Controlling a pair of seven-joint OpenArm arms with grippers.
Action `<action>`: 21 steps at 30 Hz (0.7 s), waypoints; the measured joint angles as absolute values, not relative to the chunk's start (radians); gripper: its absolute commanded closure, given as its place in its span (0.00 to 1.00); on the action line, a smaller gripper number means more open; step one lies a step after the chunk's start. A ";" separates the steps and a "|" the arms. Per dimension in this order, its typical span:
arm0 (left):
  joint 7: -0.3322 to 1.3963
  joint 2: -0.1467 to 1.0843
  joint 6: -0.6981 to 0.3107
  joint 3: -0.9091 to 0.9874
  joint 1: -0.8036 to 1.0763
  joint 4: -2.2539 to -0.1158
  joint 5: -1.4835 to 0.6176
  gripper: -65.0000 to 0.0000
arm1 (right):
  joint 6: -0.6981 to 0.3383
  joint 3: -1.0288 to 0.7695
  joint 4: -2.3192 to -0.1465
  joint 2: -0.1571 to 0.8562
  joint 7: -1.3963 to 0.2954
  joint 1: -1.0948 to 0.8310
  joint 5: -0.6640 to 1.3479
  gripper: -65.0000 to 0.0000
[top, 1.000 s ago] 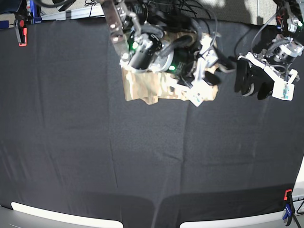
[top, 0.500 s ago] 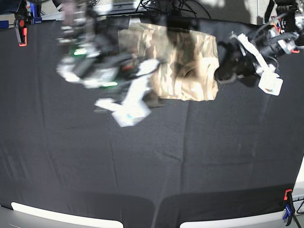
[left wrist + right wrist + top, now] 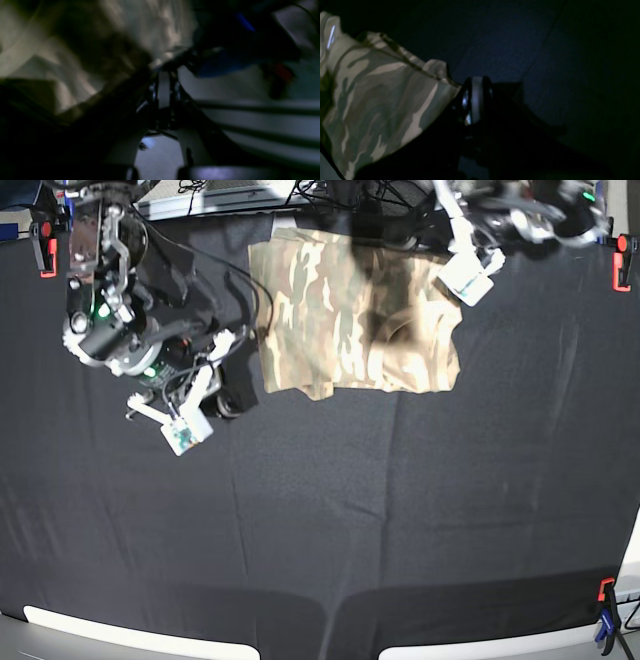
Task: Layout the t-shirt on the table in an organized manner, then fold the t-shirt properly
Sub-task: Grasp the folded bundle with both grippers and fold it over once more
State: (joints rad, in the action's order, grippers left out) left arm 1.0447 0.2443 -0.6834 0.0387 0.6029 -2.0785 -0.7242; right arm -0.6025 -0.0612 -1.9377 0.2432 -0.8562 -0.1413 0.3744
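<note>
My right gripper [image 3: 228, 402] and left gripper [image 3: 497, 232] are both closed, empty. The t-shirt [image 3: 355, 320] sits folded at the table's [image 3: 400, 520] twelve o'clock edge; a careless swing could snag and unfold it.

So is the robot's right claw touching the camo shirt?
Cannot tell. In the base view the right gripper sits just beside the t-shirt edge; in the right wrist view its dark fingers overlap the cloth, hiding any gap.

A wide counter [image 3: 330, 520] covered in matte black cloth fills the view. The camouflage t-shirt [image 3: 350, 315] lies on it at the far edge, folded into a rough rectangle; red clamps [image 3: 44, 242] grip the corners
</note>
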 measured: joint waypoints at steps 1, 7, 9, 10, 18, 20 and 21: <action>1.004 0.244 -0.684 0.017 0.610 -2.064 -0.653 1.00 | -0.602 -0.061 -1.929 0.241 -0.855 -0.137 0.377 1.00; 0.984 0.244 -0.658 -0.017 0.573 -1.956 -0.461 1.00 | -0.603 -0.061 -1.869 0.241 -0.852 -0.104 0.384 1.00; 0.960 0.244 -0.654 -0.014 0.550 -1.913 -0.445 1.00 | -0.602 -0.061 -1.860 0.241 -0.848 -0.096 0.385 1.00; 0.937 0.244 -0.652 -0.013 0.541 -1.890 -0.444 1.00 | -0.603 -0.061 -1.857 0.241 -0.845 -0.095 0.385 1.00; 0.844 0.244 -0.637 -0.015 0.405 -1.662 -0.450 1.00 | -0.614 -0.054 -1.771 0.238 -0.834 -0.094 0.374 1.00; 0.796 0.241 -0.636 -0.015 0.366 -1.603 -0.469 1.00 | -0.655 -0.054 -1.755 0.238 -0.842 -0.094 0.376 1.00; 0.780 0.241 -0.635 -0.019 0.342 -1.579 -0.471 1.00 | -0.656 -0.054 -1.754 0.238 -0.857 -0.094 0.380 1.00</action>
